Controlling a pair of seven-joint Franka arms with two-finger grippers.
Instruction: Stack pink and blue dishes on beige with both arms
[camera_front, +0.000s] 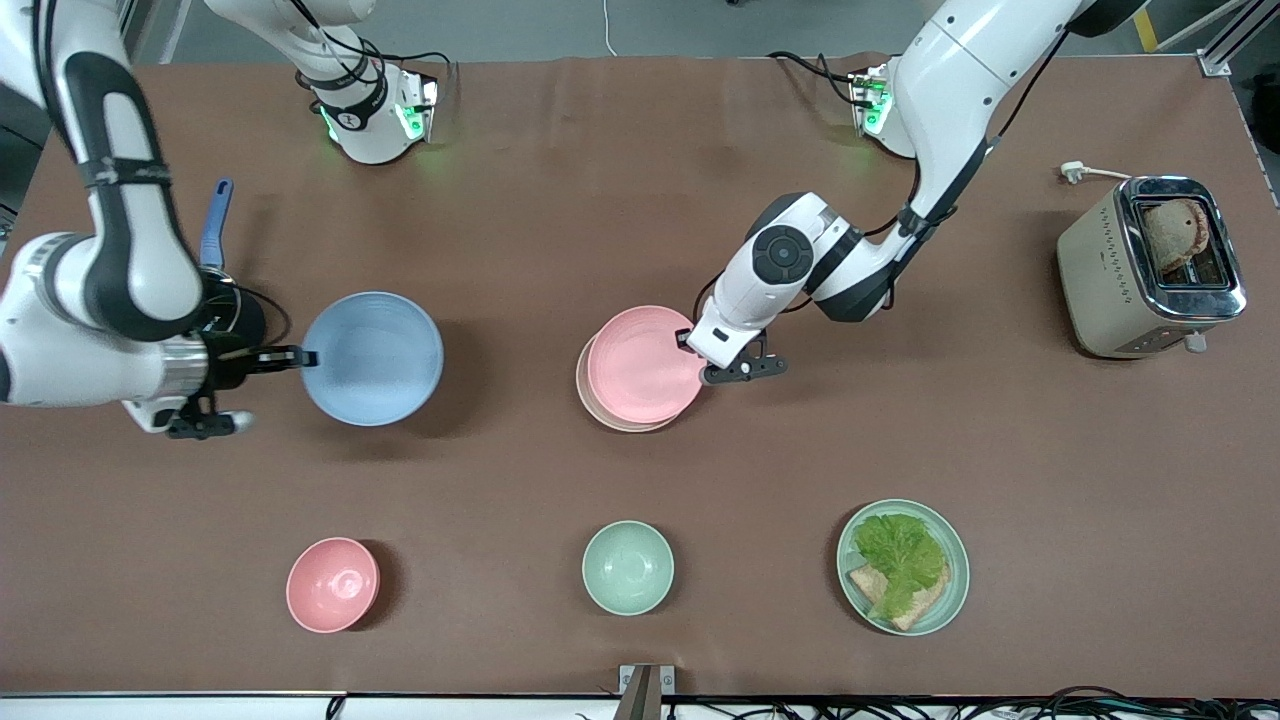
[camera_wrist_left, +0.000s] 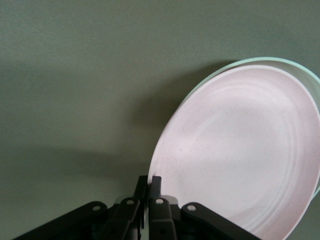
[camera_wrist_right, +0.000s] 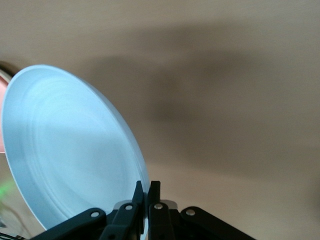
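The pale pink plate (camera_front: 645, 365) lies over the beige plate (camera_front: 592, 398), shifted a little toward the left arm's end, so only a crescent of beige rim shows. My left gripper (camera_front: 697, 345) is shut on the pink plate's rim. In the left wrist view the pink plate (camera_wrist_left: 240, 150) takes up the right side of the frame, with the beige plate's rim (camera_wrist_left: 300, 67) just past it. My right gripper (camera_front: 300, 357) is shut on the rim of the light blue plate (camera_front: 372, 358), held level above the table toward the right arm's end. The right wrist view shows that plate (camera_wrist_right: 70, 150) in the gripper (camera_wrist_right: 148, 192).
Nearer the front camera stand a deep pink bowl (camera_front: 332, 584), a mint-green bowl (camera_front: 627, 567) and a mint-green plate with lettuce and bread (camera_front: 903, 567). A toaster (camera_front: 1150, 265) holding bread sits at the left arm's end. A blue handle (camera_front: 215, 225) pokes out beside the right arm.
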